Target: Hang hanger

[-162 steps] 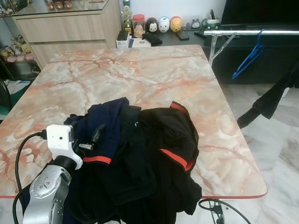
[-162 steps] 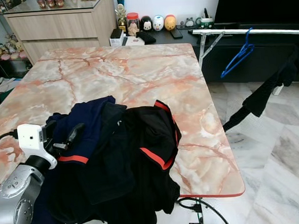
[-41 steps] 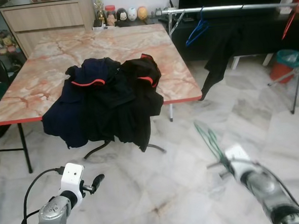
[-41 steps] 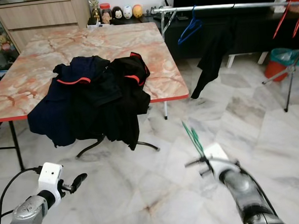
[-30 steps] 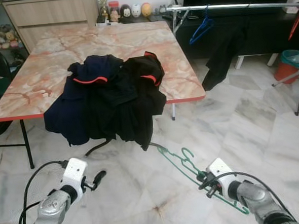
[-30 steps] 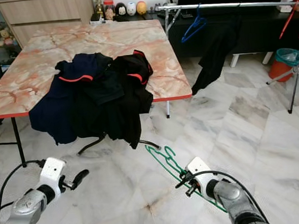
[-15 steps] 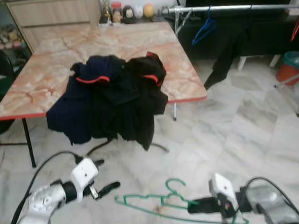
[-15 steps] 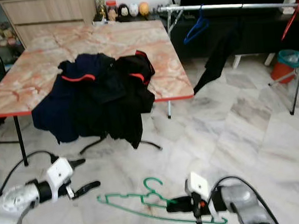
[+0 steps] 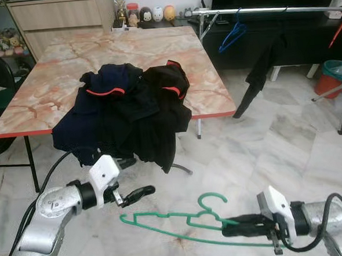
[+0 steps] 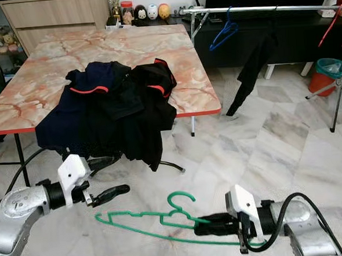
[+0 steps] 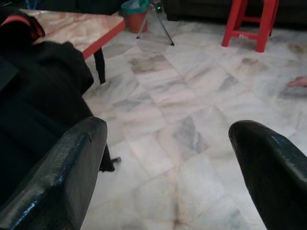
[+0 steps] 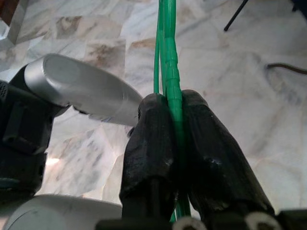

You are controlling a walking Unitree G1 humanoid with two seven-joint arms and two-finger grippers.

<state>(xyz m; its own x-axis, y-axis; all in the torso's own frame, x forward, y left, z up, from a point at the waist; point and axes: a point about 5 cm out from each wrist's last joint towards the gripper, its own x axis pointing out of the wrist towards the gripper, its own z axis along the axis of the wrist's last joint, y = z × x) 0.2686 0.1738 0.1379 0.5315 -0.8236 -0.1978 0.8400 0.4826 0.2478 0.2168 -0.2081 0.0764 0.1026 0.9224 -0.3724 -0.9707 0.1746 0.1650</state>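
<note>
- A pale marble-tiled floor fills the near and right side of the scene, with a pink marble-topped table standing on it at the left.
- The green hanger is held well above the floor, upright on edge, its hook curling upward and its long bar reaching toward the left.
- The right gripper is clamped tight on the hanger's bar at the near right; the wrist view shows both black fingers pressed against the green wire.
- The left gripper hovers near the hanger's far tip, its fingers spread wide and holding nothing.
- A heap of dark clothes with red trim drapes over the table's near edge.
- Far right, a metal clothes rail carries a blue hanger and a hanging black garment.
- A wooden cabinet stands against the far wall behind the table.
</note>
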